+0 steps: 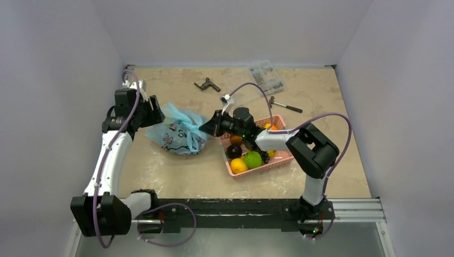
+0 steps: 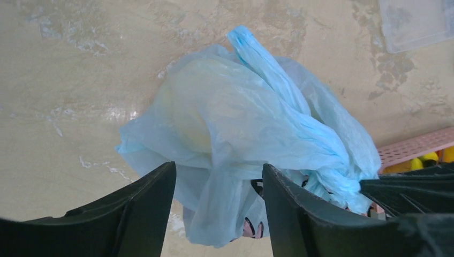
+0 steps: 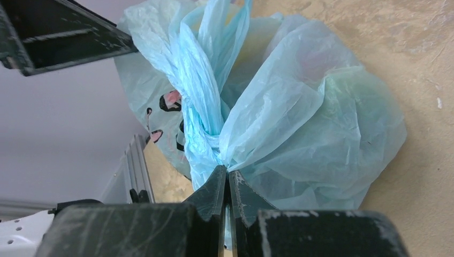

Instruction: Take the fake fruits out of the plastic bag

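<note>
The plastic bag, thin pale blue film with pink and dark prints, lies bunched on the table between my two grippers. My right gripper is shut on a gathered twist of its film, at the bag's right side. On the bag's left, my left gripper is open. Its fingers are empty, clear of the plastic bag. The fake fruits are hidden inside the bag. Only a pale yellowish bulge shows through the film.
A pink slatted basket with orange, lime-green and dark fruits stands right of the bag, under my right arm. At the back lie a clear parts box, a hammer and a black tool.
</note>
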Motion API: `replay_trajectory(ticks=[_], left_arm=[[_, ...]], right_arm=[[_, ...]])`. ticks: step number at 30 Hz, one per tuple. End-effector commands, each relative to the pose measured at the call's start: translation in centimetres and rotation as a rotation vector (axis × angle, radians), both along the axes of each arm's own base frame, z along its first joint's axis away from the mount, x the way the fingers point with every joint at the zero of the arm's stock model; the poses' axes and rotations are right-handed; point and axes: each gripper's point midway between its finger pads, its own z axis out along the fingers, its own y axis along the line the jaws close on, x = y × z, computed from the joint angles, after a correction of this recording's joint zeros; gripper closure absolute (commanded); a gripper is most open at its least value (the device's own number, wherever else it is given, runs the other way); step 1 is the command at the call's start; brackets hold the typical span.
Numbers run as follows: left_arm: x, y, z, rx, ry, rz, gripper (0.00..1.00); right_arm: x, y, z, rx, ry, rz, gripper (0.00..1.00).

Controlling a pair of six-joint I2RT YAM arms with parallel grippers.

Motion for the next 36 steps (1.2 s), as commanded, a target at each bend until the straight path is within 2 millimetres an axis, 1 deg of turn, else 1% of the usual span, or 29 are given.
replay_trajectory(ticks=[1, 3, 6, 8, 10, 11, 12, 14, 16, 17, 18, 19, 20, 22, 24, 29, 31, 36], left_arm=[[0.6, -1.0, 4.4, 0.03, -0.215, -0.059, 0.32], [0.4, -1.4, 5.6, 0.066, -0.275, -0.07, 0.29], [0.1, -3.1, 7.6, 0.072, -0.384, -0.138, 0.29], [0.2, -4.7, 9.6, 0.045, -0.436, -0.207, 0.29], [0.6, -6.5, 11.2, 0.052, -0.442, -0.299, 0.27], [0.9, -6.8, 11.2, 0.088, -0.406, -0.326, 0.27], [1.5, -6.3, 10.1, 0.16, -0.333, -0.317, 0.26], [2.4, -6.3, 8.8, 0.224, -0.269, -0.351, 0.26], [2.6, -7.4, 6.9, 0.219, -0.242, -0.402, 0.26], [2.5, -7.9, 5.6, 0.222, -0.234, -0.417, 0.26], [2.4, -8.5, 4.9, 0.23, -0.251, -0.452, 0.26], [2.0, -9.4, 4.7, 0.229, -0.249, -0.493, 0.25], [1.8, -9.8, 4.9, 0.247, -0.24, -0.507, 0.25], [1.8, -9.9, 4.6, 0.283, -0.241, -0.498, 0.25], [1.8, -10.0, 4.2, 0.282, -0.23, -0.494, 0.26], [1.4, -11.4, 2.5, 0.261, -0.168, -0.552, 0.29], [1.3, -11.5, 2.0, 0.266, -0.142, -0.56, 0.3], [1.2, -10.6, 1.7, 0.297, -0.112, -0.528, 0.34]], right_arm=[[-0.4, 0.3, 3.4, 0.03, -0.078, 0.037, 0.99], [-0.5, 0.1, 3.4, 0.024, -0.079, 0.038, 0.99], [-0.8, 0.0, 3.7, 0.013, -0.088, 0.044, 0.99], [-0.9, 0.0, 3.7, -0.003, -0.093, 0.047, 0.99], [-1.0, -0.2, 3.7, -0.017, -0.098, 0.041, 0.99], [-1.0, -0.2, 3.8, -0.019, -0.1, 0.039, 0.99], [-1.0, -0.2, 3.8, -0.02, -0.104, 0.037, 0.99], [-1.0, -0.2, 3.8, -0.024, -0.101, 0.034, 0.99], [-1.2, -0.1, 3.7, -0.026, -0.098, 0.037, 0.99], [-1.2, 0.1, 3.7, -0.029, -0.098, 0.038, 0.99], [-1.3, 0.2, 3.8, -0.034, -0.101, 0.041, 0.99], [-1.4, 0.4, 3.7, -0.046, -0.105, 0.043, 0.99], [-1.5, 0.6, 3.8, -0.052, -0.109, 0.044, 0.99], [-1.7, 1.0, 4.0, -0.053, -0.117, 0.049, 0.99], [-1.9, 1.4, 4.1, -0.057, -0.125, 0.056, 0.99], [-2.4, 1.9, 3.6, -0.077, -0.127, 0.052, 0.99], [-2.4, 2.1, 3.5, -0.067, -0.123, 0.051, 0.99], [-2.5, 2.3, 4.1, -0.042, -0.118, 0.051, 0.98]])
